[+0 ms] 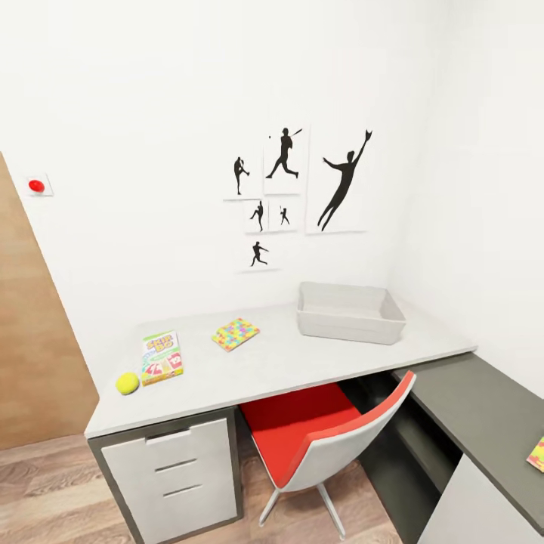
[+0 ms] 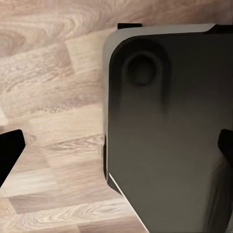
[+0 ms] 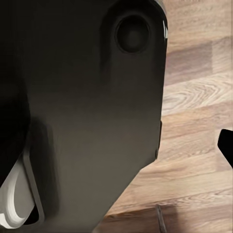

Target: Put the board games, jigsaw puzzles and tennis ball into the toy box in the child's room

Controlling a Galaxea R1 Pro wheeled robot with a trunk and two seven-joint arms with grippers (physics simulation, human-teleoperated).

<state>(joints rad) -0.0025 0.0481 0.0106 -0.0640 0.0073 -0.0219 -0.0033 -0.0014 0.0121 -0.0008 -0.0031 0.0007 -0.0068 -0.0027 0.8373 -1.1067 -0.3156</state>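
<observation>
**Desk in sight, both claws low over the floor**

Closest to our head camera stands a red-and-white chair [image 1: 321,442], tucked partly under the table [image 1: 317,363]. On that pale top, from our left: the tennis ball [image 1: 127,383] near the front edge, the green "SKIP BO" board game [image 1: 162,357] just beside it, a multicoloured jigsaw puzzle [image 1: 235,333] farther along, then the grey toy box [image 1: 349,312] near the back wall, well apart from the puzzle. A second multicoloured square [image 1: 537,454] lies on the dark side unit [image 1: 476,415] at our right. Baseball silhouette prints [image 1: 302,185] hang above the table.

None of these sit near either claw. Our left gripper [image 2: 116,148] hangs over the wood-plank floor [image 2: 48,97] and a dark rounded body panel [image 2: 170,126]; its two finger tips show at opposite edges of the wrist view, spread wide, holding nothing. Our right wrist camera looks past the same kind of dark panel [image 3: 87,107] onto planks; only one dark finger tip [image 3: 226,145] shows, so we cannot tell how far that claw is spread.
</observation>
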